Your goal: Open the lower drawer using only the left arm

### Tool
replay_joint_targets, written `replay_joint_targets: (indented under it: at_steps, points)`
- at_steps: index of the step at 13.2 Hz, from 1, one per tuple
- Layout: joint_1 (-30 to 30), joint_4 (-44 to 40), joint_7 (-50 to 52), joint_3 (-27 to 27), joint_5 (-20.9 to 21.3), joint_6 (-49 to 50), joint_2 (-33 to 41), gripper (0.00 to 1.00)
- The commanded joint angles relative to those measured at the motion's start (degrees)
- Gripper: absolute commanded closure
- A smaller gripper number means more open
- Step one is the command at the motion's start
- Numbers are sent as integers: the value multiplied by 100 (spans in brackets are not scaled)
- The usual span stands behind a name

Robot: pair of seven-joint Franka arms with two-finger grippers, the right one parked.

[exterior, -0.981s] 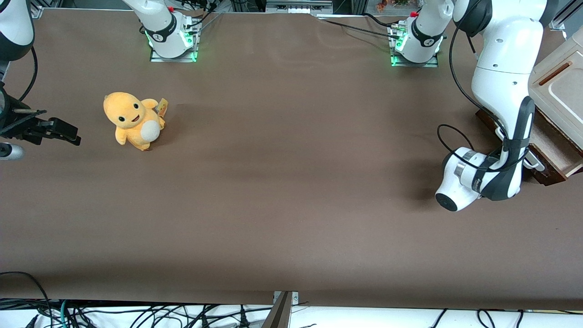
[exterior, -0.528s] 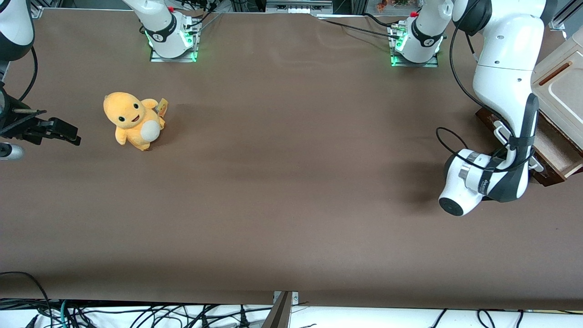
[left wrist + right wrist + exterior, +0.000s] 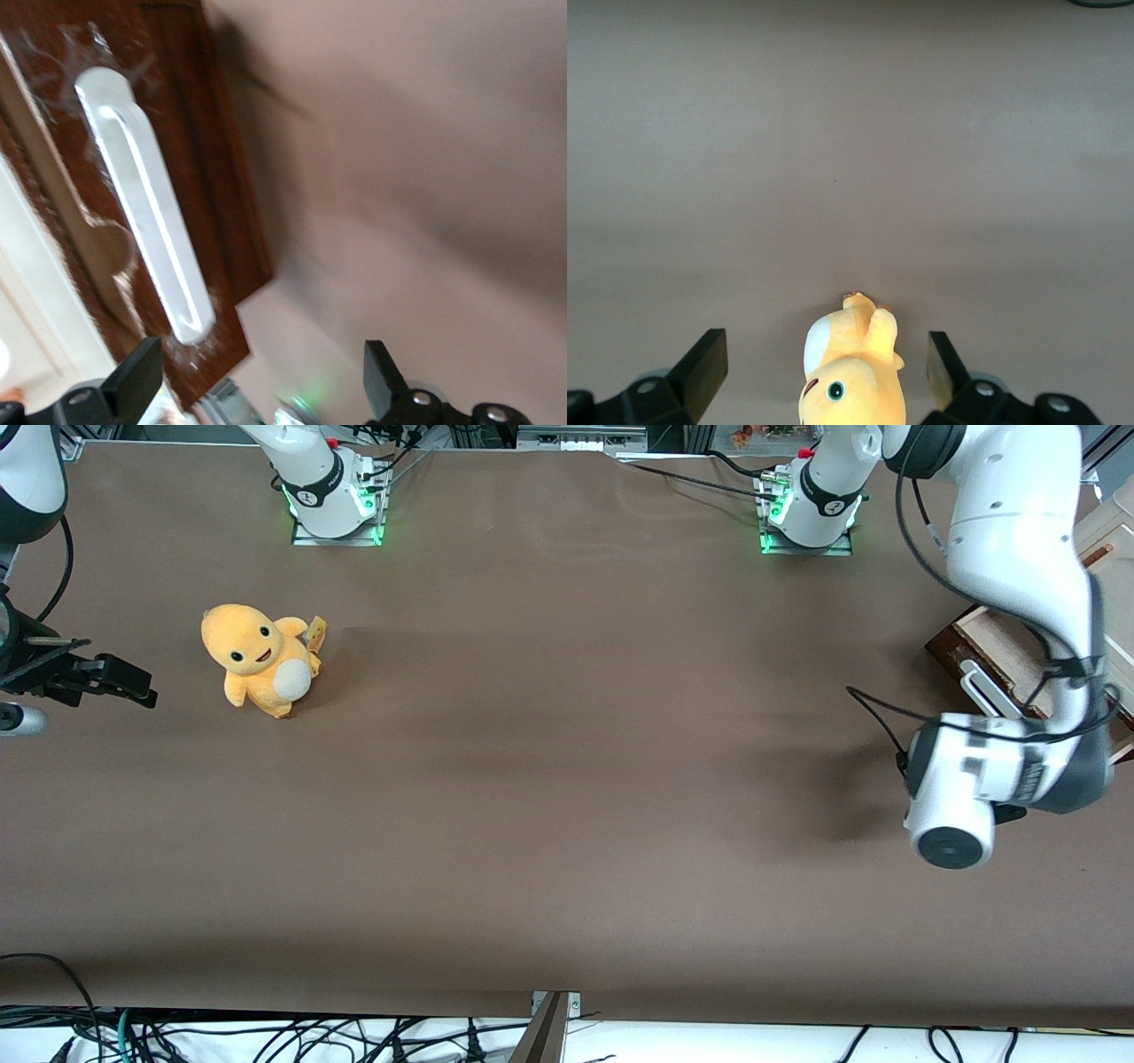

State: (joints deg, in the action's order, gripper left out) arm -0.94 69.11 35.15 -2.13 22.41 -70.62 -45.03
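Hovering pincer spread wide, gripping nothing, just off lower drawer handle

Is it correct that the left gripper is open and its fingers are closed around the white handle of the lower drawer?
Not quite. The left wrist view shows the left gripper open but holding nothing; the white handle of the lower drawer lies apart from its fingers.

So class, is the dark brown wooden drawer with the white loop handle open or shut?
Open: the dark brown wooden drawer shows its pale inside; the open gripper hangs off the handle.
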Motion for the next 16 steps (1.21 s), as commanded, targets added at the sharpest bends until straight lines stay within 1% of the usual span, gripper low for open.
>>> replay_joint_targets:
  at_steps: [1, 2, 4, 5, 6, 7, 8, 10, 11, 14, 15, 16]
  points:
    - [348, -353, -175, -24, -1243, 5, 380, 0]
    - [419, -519, -175, -15, -1657, -39, 477, 0]
    - [585, -714, -201, -24, -2256, -222, 644, 0]
    - [638, -714, -262, -15, -2546, -554, 732, 0]
    - [656, -566, -454, -33, -2697, -940, 976, 0]
    - [657, -17, -969, -7, -2829, -1388, 1509, 0]
    - [648, 746, -1601, 63, -2865, -1680, 2124, 0]
    - [595, 1777, -2526, 387, -2927, -2243, 2943, 0]
    - [552, 1982, -2913, 572, -2927, -2315, 3217, 0]
    - [420, 2116, -3942, 617, -2839, -2351, 3719, 0]
    - [245, 2203, -4137, 626, -2752, -2351, 3912, 0]
    - [78, 2325, -4191, 626, -2508, -2324, 4149, 0]
